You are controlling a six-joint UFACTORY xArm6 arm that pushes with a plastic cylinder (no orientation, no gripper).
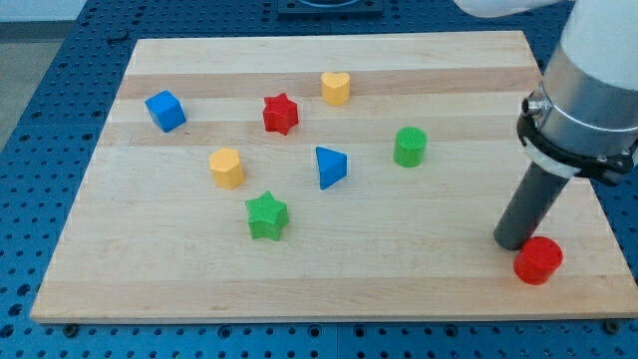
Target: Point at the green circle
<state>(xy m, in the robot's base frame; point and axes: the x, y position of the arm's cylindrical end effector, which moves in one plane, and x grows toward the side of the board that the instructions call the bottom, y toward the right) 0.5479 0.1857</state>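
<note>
The green circle is a short green cylinder standing right of the board's middle. My tip rests on the board near the view's bottom right, well below and to the right of the green circle. A red cylinder sits just to the right of my tip, touching or nearly touching it.
On the wooden board are also a blue cube, a red star, a yellow heart, a yellow hexagon-like block, a blue triangle and a green star. The arm's white body rises at the right.
</note>
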